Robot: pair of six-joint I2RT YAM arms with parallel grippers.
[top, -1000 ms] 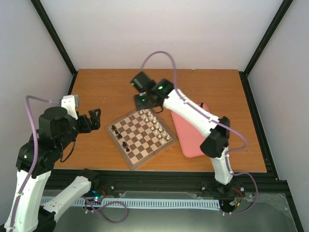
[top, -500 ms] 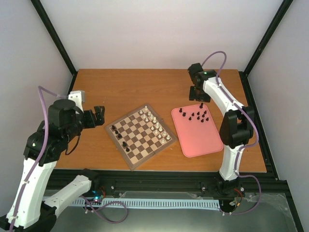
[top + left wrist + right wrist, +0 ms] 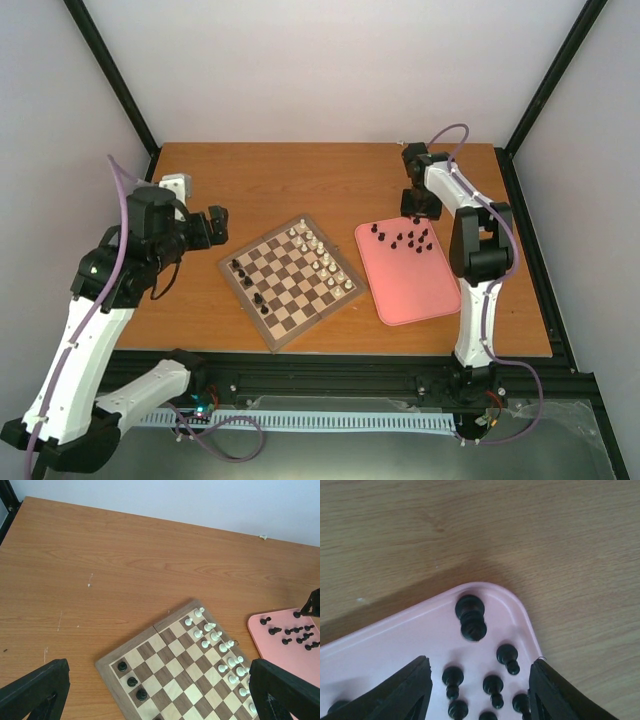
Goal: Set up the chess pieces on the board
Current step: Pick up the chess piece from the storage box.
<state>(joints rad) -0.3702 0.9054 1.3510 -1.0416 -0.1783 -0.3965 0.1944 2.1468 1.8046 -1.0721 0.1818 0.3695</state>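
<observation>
My right gripper [image 3: 418, 207] hangs over the 1 o'clock corner of the pink tray [image 3: 415, 285], jaws spread apart and empty. In the wrist view, a cluster of black chess pieces [image 3: 402, 238] stands on the tray just below it. My left gripper [image 3: 213, 226] is spread wide too, holding nothing, at 9 o'clock from the board [image 3: 272, 338]. A few more black pieces stand along the board's 9 o'clock edge. White pieces [image 3: 322, 258] line its 2 o'clock edge.
</observation>
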